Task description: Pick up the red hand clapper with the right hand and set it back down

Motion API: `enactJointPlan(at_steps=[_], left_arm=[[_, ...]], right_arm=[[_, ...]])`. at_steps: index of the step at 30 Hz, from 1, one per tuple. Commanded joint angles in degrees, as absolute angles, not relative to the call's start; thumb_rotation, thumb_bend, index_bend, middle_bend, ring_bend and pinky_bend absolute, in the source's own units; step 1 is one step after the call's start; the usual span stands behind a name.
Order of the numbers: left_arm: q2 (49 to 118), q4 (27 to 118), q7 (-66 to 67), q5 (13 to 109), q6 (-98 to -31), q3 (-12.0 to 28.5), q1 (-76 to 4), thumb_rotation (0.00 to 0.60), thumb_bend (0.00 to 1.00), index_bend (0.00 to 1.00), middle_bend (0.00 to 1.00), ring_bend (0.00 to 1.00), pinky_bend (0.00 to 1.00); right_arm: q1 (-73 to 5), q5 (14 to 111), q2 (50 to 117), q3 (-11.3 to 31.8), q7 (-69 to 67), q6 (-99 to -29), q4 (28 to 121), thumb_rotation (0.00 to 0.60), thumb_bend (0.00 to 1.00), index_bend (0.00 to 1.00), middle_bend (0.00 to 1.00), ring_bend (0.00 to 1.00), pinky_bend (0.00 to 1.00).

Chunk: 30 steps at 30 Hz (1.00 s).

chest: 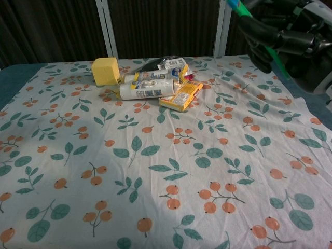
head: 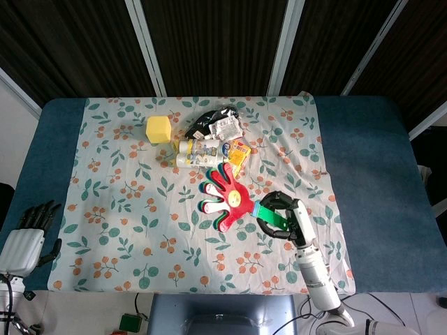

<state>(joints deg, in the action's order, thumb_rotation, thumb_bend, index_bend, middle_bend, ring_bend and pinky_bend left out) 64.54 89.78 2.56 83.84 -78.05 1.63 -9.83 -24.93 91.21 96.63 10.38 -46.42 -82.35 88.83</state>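
Note:
The red hand clapper [head: 225, 197] is lifted well above the floral cloth, its red palm with a yellow smiley face spread wide in the head view. My right hand [head: 281, 215] grips its green handle [head: 269, 214]. In the chest view only the handle [chest: 259, 28] and my right hand [chest: 288, 31] show at the top right; the red palm is out of that frame. My left hand [head: 28, 234] hangs off the table's left front corner, holding nothing, fingers apart.
At the back of the cloth [head: 140, 209] lies a pile: a yellow cube [head: 158, 129], white tubes [head: 199, 153], a yellow packet [head: 234, 159] and a black pouch [head: 216, 120]. Blue table [head: 370, 181] borders the cloth on both sides.

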Motion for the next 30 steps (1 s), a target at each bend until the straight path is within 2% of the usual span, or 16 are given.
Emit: enactJointPlan(at_steps=[1,3,4,12,18,20,23,25,27,30], left_arm=[[64.5,89.8,2.4,83.9,-78.0,1.5,-9.8,0.600,0.47,0.00,0.00,0.00,0.08],[64.4,89.8,2.3,84.2,-78.0,1.4,-9.9,0.600,0.47,0.00,0.00,0.00,0.08],[64.3,89.9,2.2,84.3,-78.1,1.4,-9.8,0.600,0.47,0.00,0.00,0.00,0.08],[64.1,89.9,1.6,84.7,-78.8,1.3,-9.5,0.600,0.47,0.00,0.00,0.00,0.08],[64.1,90.0,1.8,84.9,-78.9,1.2,-9.5,0.600,0.47,0.00,0.00,0.00,0.08],[64.1,90.0,1.9,85.0,-78.8,1.1,-9.5,0.600,0.47,0.00,0.00,0.00,0.08],[64.2,90.0,2.0,84.9,-78.6,1.1,-9.6,0.600,0.47,0.00,0.00,0.00,0.08],[64.2,90.0,2.1,84.8,-78.4,1.1,-9.7,0.600,0.47,0.00,0.00,0.00,0.08],[64.3,90.0,2.1,84.8,-78.3,1.1,-9.7,0.600,0.47,0.00,0.00,0.00,0.08],[64.2,90.0,2.1,84.7,-78.3,1.2,-9.7,0.600,0.47,0.00,0.00,0.00,0.08]], right_arm=[[-29.7,89.4,100.0,7.5,-25.3,-69.5,79.8,0.600,0.56,0.94,0.85,0.93,0.96],[-31.1,84.2,98.7,6.5,-17.7,-61.2,80.2,0.600,0.56,0.94,0.85,0.93,0.95],[-31.2,83.1,98.2,6.6,-16.2,-60.2,80.9,0.600,0.56,0.94,0.85,0.93,0.95],[-30.3,82.4,99.7,7.5,-13.9,-63.4,81.2,0.600,0.56,0.94,0.85,0.93,0.95],[-30.5,79.9,98.6,7.8,-9.9,-61.8,80.6,0.600,0.56,0.94,0.85,0.93,0.95],[-30.9,78.6,98.2,7.7,-7.2,-60.3,79.7,0.600,0.56,0.91,0.85,0.90,0.93],[-31.6,76.0,97.4,7.9,-4.4,-57.3,79.3,0.600,0.56,0.76,0.81,0.79,0.82],[-32.1,74.5,96.9,8.2,-3.0,-55.9,79.3,0.600,0.52,0.60,0.67,0.65,0.70],[-32.4,73.4,96.6,8.5,-2.1,-55.2,79.3,0.600,0.49,0.49,0.57,0.55,0.62],[-32.5,72.5,95.9,8.7,-0.6,-54.9,79.6,0.600,0.47,0.35,0.47,0.44,0.52]])
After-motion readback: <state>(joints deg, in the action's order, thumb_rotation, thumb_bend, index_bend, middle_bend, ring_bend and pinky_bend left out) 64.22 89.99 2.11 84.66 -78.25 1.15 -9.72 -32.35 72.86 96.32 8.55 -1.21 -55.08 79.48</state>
